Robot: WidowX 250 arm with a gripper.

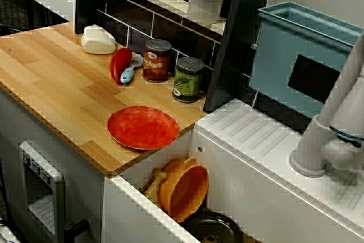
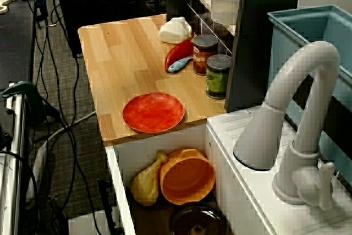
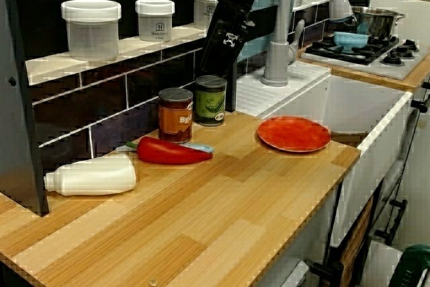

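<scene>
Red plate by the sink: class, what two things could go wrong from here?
The red plate lies near the counter edge beside the sink, so a nudge might tip it onto the orange bowl. The green can and beans can stand close together; knocking one could topple both.

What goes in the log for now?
arm: above counter | fingers: unclear | plate: on counter | pepper: by red can

Counter (image 3: 201,226) front bare, cans (image 3: 176,115) crowd the back, sink (image 3: 336,102) seemingly full
</scene>
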